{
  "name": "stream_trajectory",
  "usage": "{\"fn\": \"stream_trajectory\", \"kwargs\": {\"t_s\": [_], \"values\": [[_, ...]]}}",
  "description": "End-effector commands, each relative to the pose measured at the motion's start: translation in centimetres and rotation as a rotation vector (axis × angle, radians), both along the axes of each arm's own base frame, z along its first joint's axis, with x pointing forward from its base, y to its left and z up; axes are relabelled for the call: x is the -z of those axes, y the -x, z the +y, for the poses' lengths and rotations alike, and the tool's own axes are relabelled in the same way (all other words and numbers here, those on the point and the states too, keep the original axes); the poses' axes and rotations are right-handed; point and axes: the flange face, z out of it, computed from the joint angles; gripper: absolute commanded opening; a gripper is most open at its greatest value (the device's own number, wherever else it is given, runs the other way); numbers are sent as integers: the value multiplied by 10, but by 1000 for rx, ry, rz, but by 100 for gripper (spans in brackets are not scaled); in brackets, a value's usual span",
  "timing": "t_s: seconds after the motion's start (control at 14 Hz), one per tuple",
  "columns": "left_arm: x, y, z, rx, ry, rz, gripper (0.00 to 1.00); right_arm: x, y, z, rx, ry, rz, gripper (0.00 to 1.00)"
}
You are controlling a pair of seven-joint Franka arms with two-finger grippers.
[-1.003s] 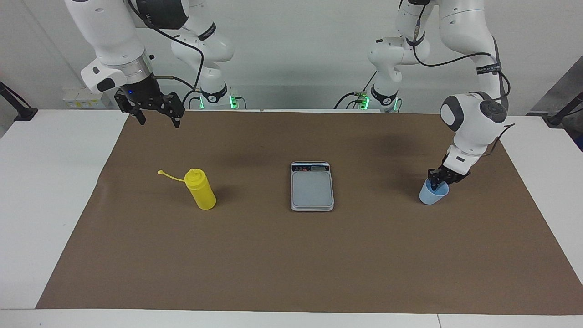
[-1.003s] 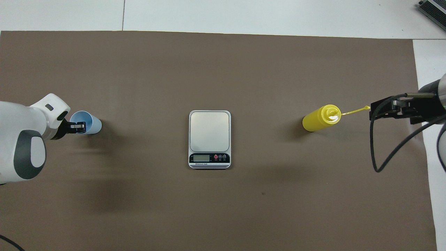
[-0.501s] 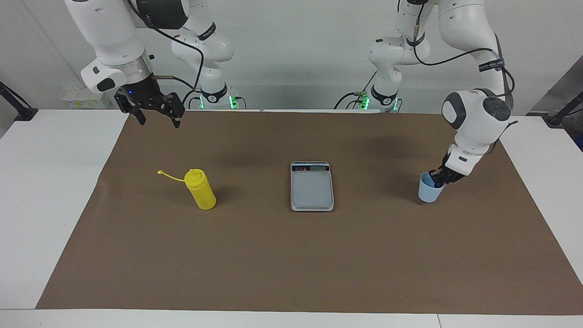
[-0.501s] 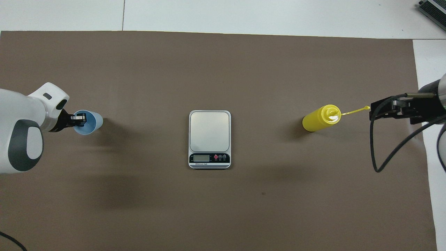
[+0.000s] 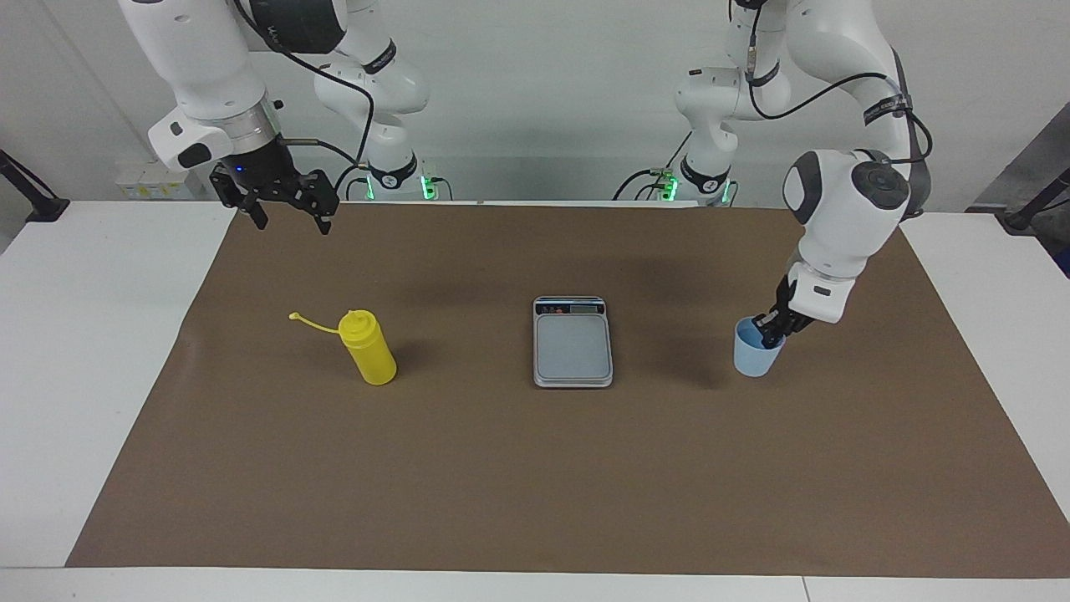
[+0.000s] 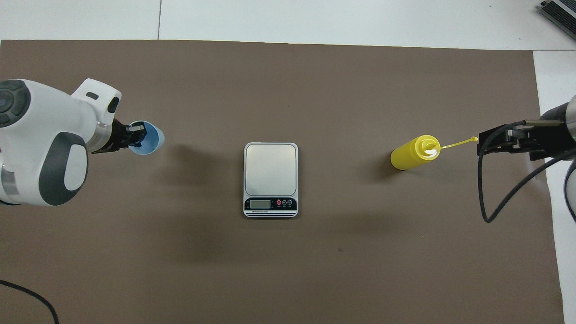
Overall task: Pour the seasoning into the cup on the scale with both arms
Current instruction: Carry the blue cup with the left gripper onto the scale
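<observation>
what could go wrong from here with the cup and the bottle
The left end effector pinches the light-blue cup by one side of its rim, one finger inside. So thin a hold could let the cup tilt or slip on the way to the scale. Set off-centre, it might tip on the weighing plate. The yellow squeeze bottle stands uncapped; a clumsy grab by the waiting right end effector could topple it.

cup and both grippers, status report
Left gripper shut on cup rim, lifted, short of scale. Right gripper open, waiting. Seasoning untouched. Path unobstructed.
</observation>
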Motion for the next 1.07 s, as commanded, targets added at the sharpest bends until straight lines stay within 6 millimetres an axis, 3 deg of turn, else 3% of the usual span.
{"fn": "stream_trajectory", "kwargs": {"t_s": [0.0, 0.21, 0.43, 0.79, 1.0], "values": [[-13, 4, -56, -53, -32, 9, 0, -1, 8, -1, 14, 6, -2, 100], [-15, 24, -112, -102, -48, -9, 0, -1, 8, -1, 14, 4, -2, 100], [-18, 39, -150, -159, -28, -23, 0, -1, 8, 0, 13, 4, -2, 100], [-19, 66, -203, -199, 3, -33, 0, -1, 7, -2, 16, 6, -2, 100], [-1, 72, -227, -201, 33, -16, 0, -1, 7, -2, 16, 6, -2, 100]]}}
